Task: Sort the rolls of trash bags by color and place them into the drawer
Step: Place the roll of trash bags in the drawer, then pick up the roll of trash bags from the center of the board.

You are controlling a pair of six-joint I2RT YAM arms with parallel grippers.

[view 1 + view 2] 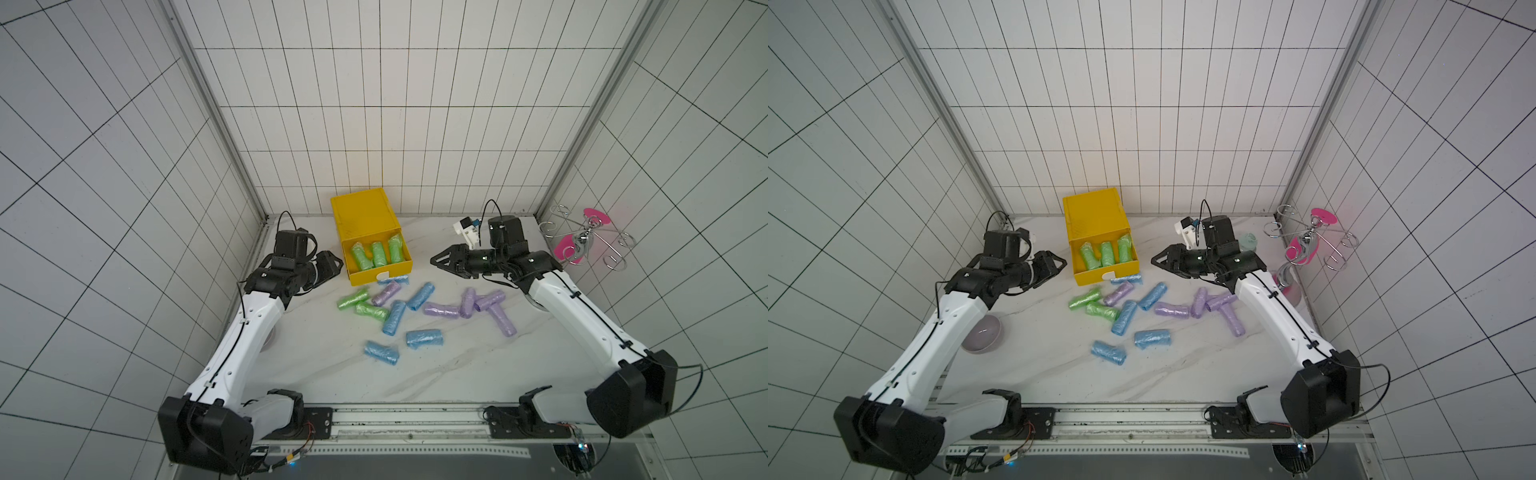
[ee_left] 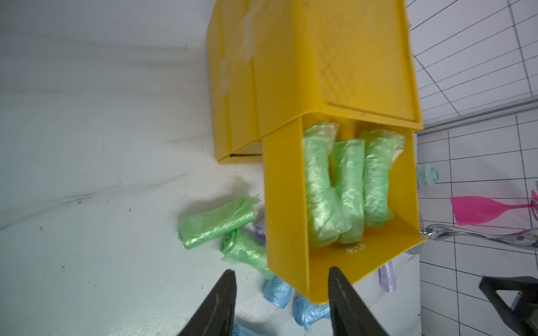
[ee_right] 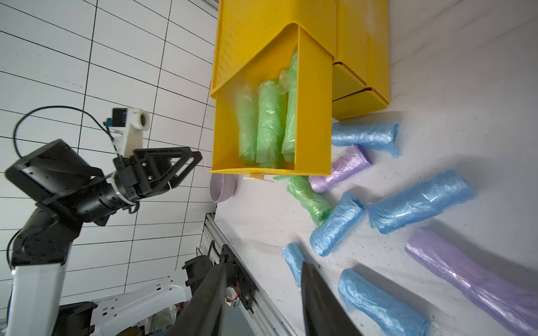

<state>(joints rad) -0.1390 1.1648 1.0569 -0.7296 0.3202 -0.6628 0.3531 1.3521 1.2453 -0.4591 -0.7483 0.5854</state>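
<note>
While three green rolls [image 1: 378, 254] lie in the drawer [image 1: 405, 266], twelve loose rolls [image 1: 394, 318] wait on the tabletop [image 1: 457, 374], left end effector [image 1: 1061, 264] and right end effector [image 1: 435, 259] part-open, empty.

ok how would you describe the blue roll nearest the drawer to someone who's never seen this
Find the yellow cabinet at the back of the marble table; its open drawer holds three green rolls. Right along that drawer's front panel lies one light blue roll. Unlike the other four blue rolls, further out, it hugs the drawer.
</note>
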